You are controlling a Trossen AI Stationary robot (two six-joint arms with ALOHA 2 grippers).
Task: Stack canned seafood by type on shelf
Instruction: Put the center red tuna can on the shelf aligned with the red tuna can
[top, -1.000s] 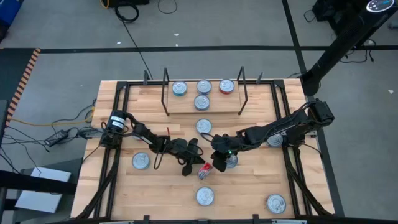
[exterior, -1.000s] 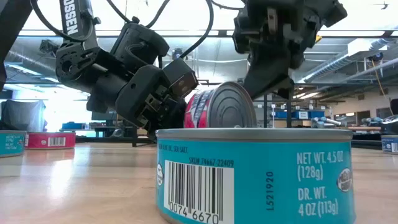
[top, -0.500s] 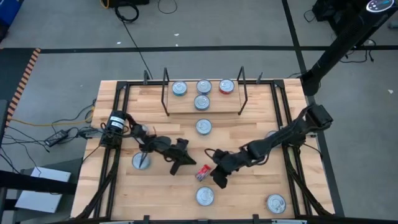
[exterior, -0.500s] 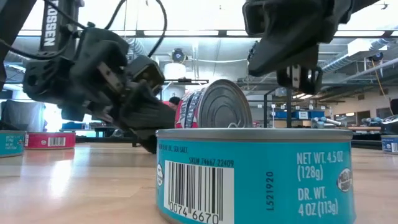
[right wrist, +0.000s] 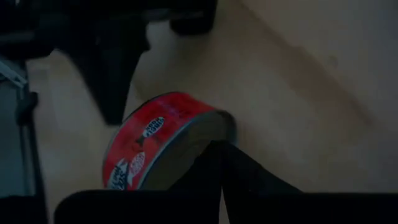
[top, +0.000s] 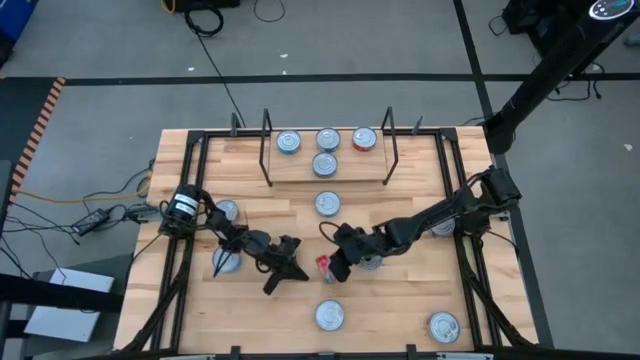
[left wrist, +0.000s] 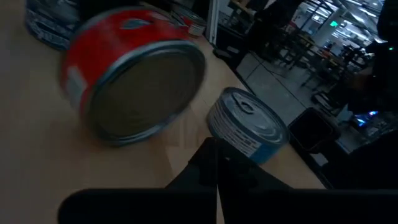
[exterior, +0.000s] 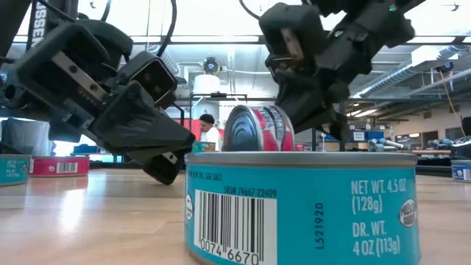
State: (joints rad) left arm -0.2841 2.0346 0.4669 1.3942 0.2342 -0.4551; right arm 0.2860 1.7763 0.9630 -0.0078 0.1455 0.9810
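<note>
We see the shelf (top: 328, 170), a narrow light-wood board with black wire uprights at both ends, lying along the worktop's far edge. On it stand four tins of canned seafood: three in a row at the back, silver lids up, the rightmost red-sided (top: 364, 139), and one silver-lidded tin (top: 324, 164) in front of the middle one. Just before the shelf stands a single tin (top: 327, 203). At mid-worktop a red-labelled tin (top: 325, 265) lies tipped on its edge, lid facing sideways. Blue-labelled tins stand upright near the front edge (top: 329, 315), the front right corner (top: 443, 325) and the left side (top: 226, 259).
</note>
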